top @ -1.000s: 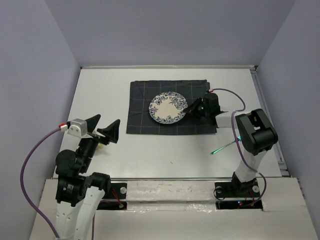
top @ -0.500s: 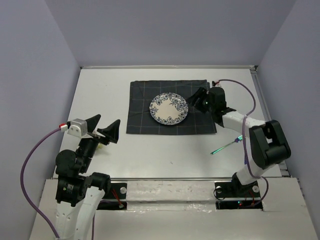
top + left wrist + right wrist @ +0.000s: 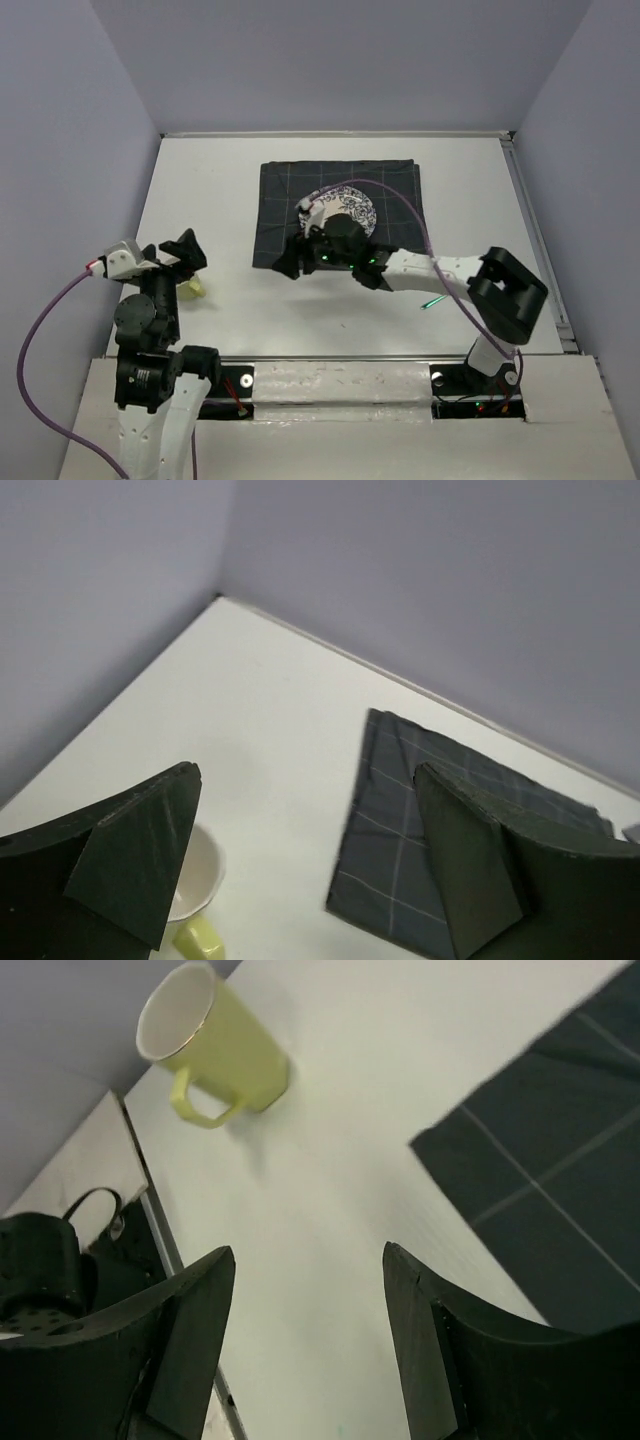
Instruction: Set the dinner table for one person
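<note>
The white dinner table [image 3: 200, 180] carries a dark grey checked cloth [image 3: 290, 190] with a blue-patterned plate [image 3: 345, 200] on it, partly hidden by my right arm. A yellow mug [image 3: 198, 290] stands at the near left. My right gripper [image 3: 290, 256] is open and empty, reaching left over the cloth's near-left corner. In the right wrist view it [image 3: 308, 1260] hovers above bare table, with the mug [image 3: 215, 1050] ahead and the cloth [image 3: 560, 1190] to the right. My left gripper [image 3: 187, 250] is open and empty above the mug. The left wrist view [image 3: 305, 775] shows the mug [image 3: 195, 880] by its left finger.
A thin green utensil [image 3: 432, 300] lies on the table at the near right, partly under my right arm. Grey walls close the table at the back and sides. The cloth also shows in the left wrist view [image 3: 400, 820].
My right arm has swung from the plate's right side across the cloth to its near-left corner, now covering part of the plate. My left gripper has shifted a little left and turned.
</note>
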Tool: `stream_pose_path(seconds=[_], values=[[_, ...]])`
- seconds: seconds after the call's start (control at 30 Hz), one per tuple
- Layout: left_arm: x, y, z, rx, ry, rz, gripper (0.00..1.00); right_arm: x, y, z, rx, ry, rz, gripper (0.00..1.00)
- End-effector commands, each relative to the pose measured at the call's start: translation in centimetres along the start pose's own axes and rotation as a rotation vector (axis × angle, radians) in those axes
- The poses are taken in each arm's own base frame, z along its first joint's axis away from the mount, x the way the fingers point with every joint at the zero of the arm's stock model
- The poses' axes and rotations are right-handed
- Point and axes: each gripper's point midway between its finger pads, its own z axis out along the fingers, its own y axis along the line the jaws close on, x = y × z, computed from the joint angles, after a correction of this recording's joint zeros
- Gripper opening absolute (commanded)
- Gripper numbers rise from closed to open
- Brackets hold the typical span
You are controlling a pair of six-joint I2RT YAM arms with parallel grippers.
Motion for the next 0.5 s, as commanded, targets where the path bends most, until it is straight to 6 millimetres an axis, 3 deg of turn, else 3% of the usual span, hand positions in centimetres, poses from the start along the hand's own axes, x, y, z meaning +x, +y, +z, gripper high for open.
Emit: stream_pose_path(seconds=[0.0, 0.03, 0.07, 0.1, 0.13, 0.17, 0.2, 0.27, 0.3, 0.33, 0.37, 0.4, 0.43, 0.47], values=[[-3.3, 5.9, -1.5, -0.364, -0.139, -0.113, 0.99, -2.5, 8.2, 4.6, -0.172, -0.056, -0.177, 0.68], [-3.6, 6.2, -1.6, -0.383, -0.148, -0.113, 0.99, -2.1, 9.1, 5.6, -0.184, -0.047, -0.205, 0.69], [-4.0, 6.1, -1.8, -0.379, -0.159, -0.117, 0.99, -0.4, 9.3, 7.2, -0.186, -0.013, -0.223, 0.70], [-4.4, 5.9, -1.8, -0.371, -0.168, -0.117, 0.99, -0.7, 11.9, 8.0, -0.227, -0.016, -0.248, 0.73], [-4.7, 5.7, -1.9, -0.361, -0.171, -0.112, 0.99, -0.3, 12.7, 8.7, -0.239, -0.005, -0.282, 0.73], [-4.9, 5.7, -1.9, -0.359, -0.173, -0.108, 0.99, 2.0, 12.2, 10.1, -0.226, 0.053, -0.296, 0.75], [-5.1, 5.6, -2.0, -0.356, -0.181, -0.106, 0.99, 1.2, 14.1, 10.8, -0.245, 0.029, -0.315, 0.76], [-5.7, 5.6, -2.3, -0.352, -0.195, -0.109, 0.99, 2.0, 14.4, 12.0, -0.231, 0.044, -0.352, 0.77], [-5.9, 5.4, -2.3, -0.343, -0.201, -0.108, 0.99, 3.7, 13.2, 13.1, -0.184, 0.078, -0.366, 0.79], [-6.1, 5.3, -2.4, -0.335, -0.206, -0.106, 0.99, 4.2, 13.0, 13.7, -0.158, 0.083, -0.385, 0.79], [-6.3, 5.2, -2.5, -0.324, -0.215, -0.101, 0.99, 3.9, 14.1, 14.1, -0.153, 0.083, -0.423, 0.81], [-6.4, 5.2, -2.5, -0.323, -0.220, -0.095, 0.99, 5.1, 13.5, 15.0, -0.124, 0.103, -0.445, 0.81], [-6.4, 5.2, -2.5, -0.322, -0.224, -0.092, 0.99, 5.4, 13.7, 15.4, -0.115, 0.109, -0.464, 0.81], [-5.8, 5.4, -2.3, -0.330, -0.221, -0.083, 0.99, 4.2, 14.4, 15.8, -0.101, 0.076, -0.489, 0.81]])
